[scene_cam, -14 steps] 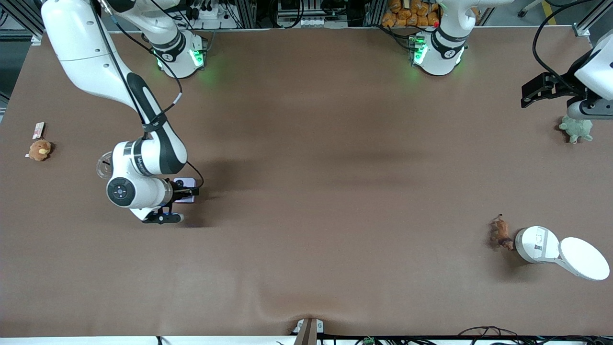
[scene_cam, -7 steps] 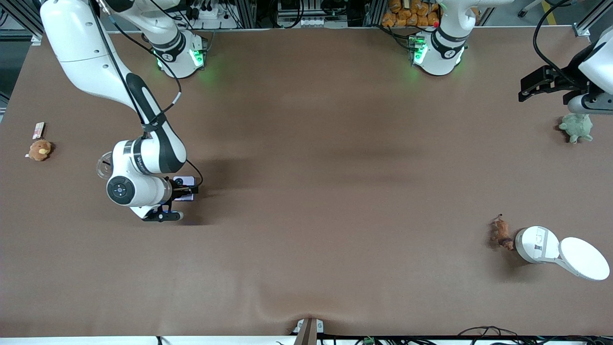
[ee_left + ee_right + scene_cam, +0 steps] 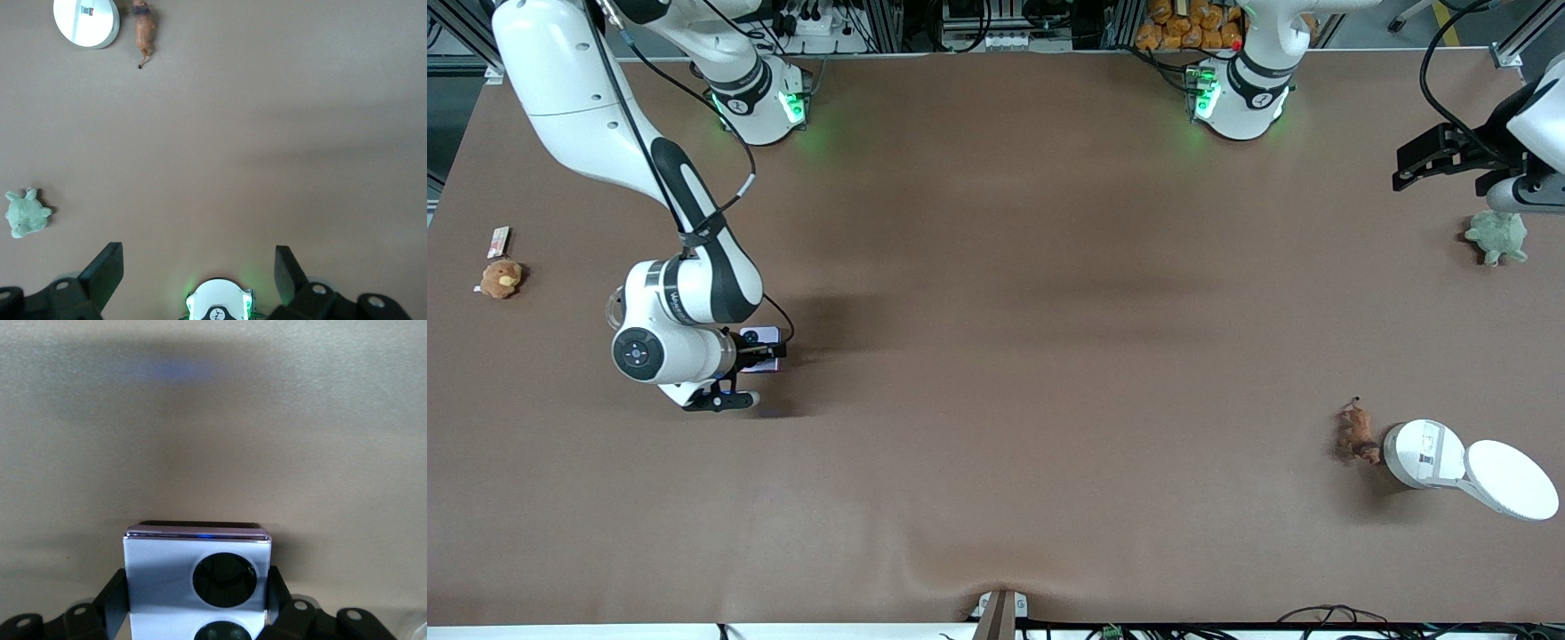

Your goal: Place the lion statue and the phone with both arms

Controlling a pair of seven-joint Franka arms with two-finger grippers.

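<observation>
Lion statue (image 3: 1357, 432) lies on the surface (image 3: 996, 356), touching the white disc device (image 3: 1424, 453), toward the left arm's end. Farther back, right tool (image 3: 758, 349) pinches the phone (image 3: 760, 338) over the surface. Left tool (image 3: 1440, 158), fingers spread, hangs beside the green turtle (image 3: 1497, 236).

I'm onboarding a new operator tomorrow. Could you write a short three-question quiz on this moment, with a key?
1. True or false: the right gripper is shut on the phone.
2. What does the lion statue lie beside? A) turtle plush B) white disc device C) brown plush
3. Fill in: the left gripper, fingers open, is up over the left arm's end of the table and holds ____.

Key: 1 true; 2 B; 3 nothing.
</observation>
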